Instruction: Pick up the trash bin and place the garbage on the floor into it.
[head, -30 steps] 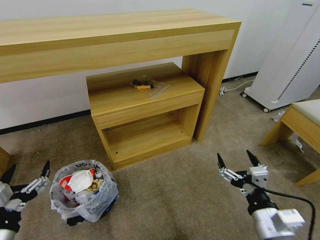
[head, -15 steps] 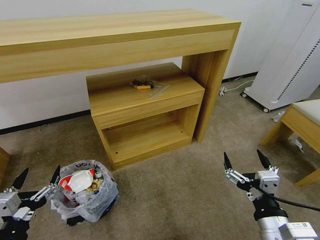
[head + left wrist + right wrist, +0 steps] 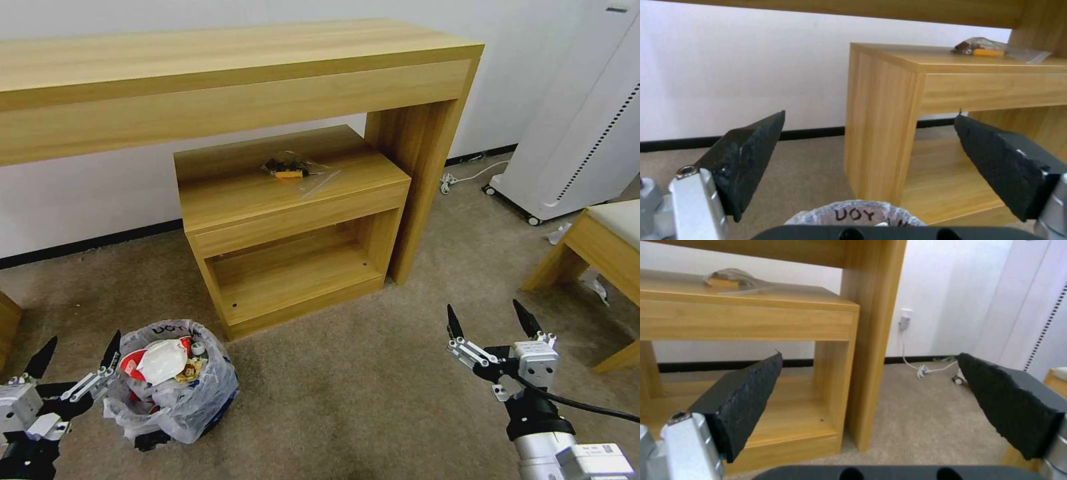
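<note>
Stood on beige carpet (image 3: 347,393) before low shelf unit (image 3: 293,227): bag-lined trash bin (image 3: 170,380), litter-filled. Just beside it, left gripper (image 3: 75,363), fingers wide, empty; right gripper (image 3: 492,320) well apart, equally wide.

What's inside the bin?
The bin holds heaped litter: something white on top, red pieces, a yellowish scrap and a small round cap. Whatever lies under that pile is covered.

Trash bin (image 3: 175,390) on floor (image 3: 347,393), left of shelf unit (image 3: 293,227)
</note>
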